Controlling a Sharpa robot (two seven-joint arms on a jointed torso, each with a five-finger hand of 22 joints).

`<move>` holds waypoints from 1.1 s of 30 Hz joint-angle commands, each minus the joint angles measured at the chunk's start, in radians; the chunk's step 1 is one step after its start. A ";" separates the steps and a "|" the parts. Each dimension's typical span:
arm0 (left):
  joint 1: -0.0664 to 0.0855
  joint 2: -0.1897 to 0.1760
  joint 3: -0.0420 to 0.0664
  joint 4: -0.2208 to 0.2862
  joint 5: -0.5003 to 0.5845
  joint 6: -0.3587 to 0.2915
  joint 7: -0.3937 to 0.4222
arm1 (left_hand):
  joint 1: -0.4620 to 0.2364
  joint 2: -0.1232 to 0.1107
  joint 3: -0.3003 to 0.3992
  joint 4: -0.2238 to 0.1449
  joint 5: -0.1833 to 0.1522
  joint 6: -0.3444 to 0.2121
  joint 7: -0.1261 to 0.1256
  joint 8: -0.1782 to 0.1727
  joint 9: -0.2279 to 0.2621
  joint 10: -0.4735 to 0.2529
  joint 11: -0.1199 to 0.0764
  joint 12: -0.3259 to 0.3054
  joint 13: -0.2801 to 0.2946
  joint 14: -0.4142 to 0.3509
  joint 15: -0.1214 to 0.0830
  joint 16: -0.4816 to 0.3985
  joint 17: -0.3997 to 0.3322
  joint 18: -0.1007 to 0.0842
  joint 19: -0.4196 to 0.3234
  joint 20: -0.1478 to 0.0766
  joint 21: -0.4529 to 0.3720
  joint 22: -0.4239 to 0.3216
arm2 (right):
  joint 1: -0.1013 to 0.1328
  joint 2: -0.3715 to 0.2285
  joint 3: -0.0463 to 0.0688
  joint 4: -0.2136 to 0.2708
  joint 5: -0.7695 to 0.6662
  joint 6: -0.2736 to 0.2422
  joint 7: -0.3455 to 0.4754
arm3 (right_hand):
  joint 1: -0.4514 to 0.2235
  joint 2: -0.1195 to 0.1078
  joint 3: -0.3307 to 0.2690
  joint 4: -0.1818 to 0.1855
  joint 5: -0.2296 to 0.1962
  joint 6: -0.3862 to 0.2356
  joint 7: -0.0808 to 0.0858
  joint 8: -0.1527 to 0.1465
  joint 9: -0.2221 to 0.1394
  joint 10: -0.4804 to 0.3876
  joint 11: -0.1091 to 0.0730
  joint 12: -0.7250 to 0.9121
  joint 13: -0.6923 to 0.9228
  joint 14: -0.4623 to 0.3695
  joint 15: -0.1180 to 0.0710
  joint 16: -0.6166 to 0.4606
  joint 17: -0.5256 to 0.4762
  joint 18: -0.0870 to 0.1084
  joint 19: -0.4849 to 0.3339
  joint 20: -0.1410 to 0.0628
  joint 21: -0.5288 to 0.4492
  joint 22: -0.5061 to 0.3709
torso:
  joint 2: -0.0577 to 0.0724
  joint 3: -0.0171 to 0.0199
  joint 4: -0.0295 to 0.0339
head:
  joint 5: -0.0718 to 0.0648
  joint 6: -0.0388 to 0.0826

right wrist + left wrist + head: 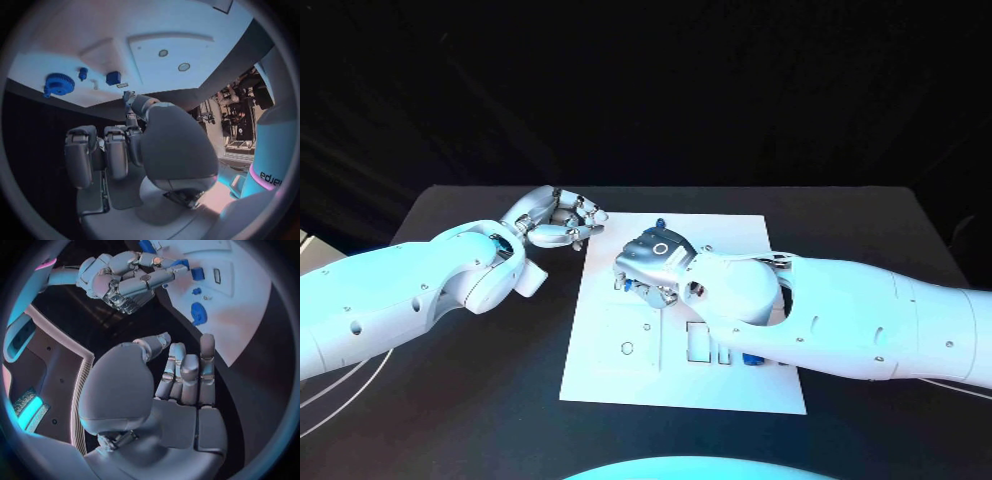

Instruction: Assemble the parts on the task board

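Head view looks down on the black table (473, 400), where the white task board (733, 380) lies in the middle. Over the board's upper left part hangs the right hand (653, 265), fingers (115, 152) curled in together and grasping a small blue piece at their tips. Off the board's far left corner, above bare table, the left hand (557, 222) has its fingers (187, 375) loosely bent with nothing in them. A blue gear (58, 84) lies on the board, with a small blue block (113, 77) and a blue peg (82, 73) near it.
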 commanded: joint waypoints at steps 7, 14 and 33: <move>0.014 0.009 0.001 -0.033 0.017 0.001 0.015 | 0.003 0.008 -0.001 -0.004 -0.001 -0.007 0.002 -0.005 0.002 -0.003 0.006 -0.005 -0.002 -0.002 0.005 -0.002 -0.001 0.007 0.001 0.008 -0.007 -0.001 | 0.007 0.051 -0.003 -0.055 -0.030 0.023 0.008 | -0.002 0.004 -0.008 0.000 -0.004 0.002 -0.002 0.004 0.029 0.062 -0.005 0.006 0.208 0.104 -0.010 0.003 0.263 -0.007 0.107 -0.007 0.004 0.263 | 0.000 -0.0001 -0.0021 | 0.033 -0.002; 0.020 0.013 0.002 -0.036 0.018 -0.001 0.015 | 0.004 0.008 -0.001 -0.006 -0.001 -0.008 0.002 -0.005 0.002 -0.003 0.006 -0.005 -0.002 -0.002 0.005 -0.002 0.000 0.007 0.001 0.008 -0.007 -0.001 | 0.011 0.073 -0.012 -0.088 -0.030 0.048 0.008 | -0.002 0.005 -0.009 0.000 -0.004 0.001 -0.002 0.004 0.029 0.063 -0.005 0.006 0.209 0.104 -0.010 0.003 0.263 -0.007 0.107 -0.007 0.004 0.263 | -0.001 -0.0014 0.0031 | 0.037 -0.010; 0.025 0.020 0.002 -0.044 0.019 0.001 0.013 | 0.005 0.009 -0.001 -0.007 -0.001 -0.008 0.003 -0.005 0.002 -0.004 0.006 -0.005 -0.002 -0.001 0.005 -0.001 0.002 0.007 0.002 0.008 -0.007 -0.001 | 0.012 0.100 -0.037 -0.120 -0.029 0.067 -0.002 | -0.003 0.005 -0.010 0.000 -0.003 -0.005 -0.002 0.004 0.030 0.062 -0.005 0.004 0.208 0.104 -0.010 0.003 0.263 -0.007 0.107 -0.008 0.004 0.263 | -0.001 0.0030 -0.0018 | 0.058 -0.025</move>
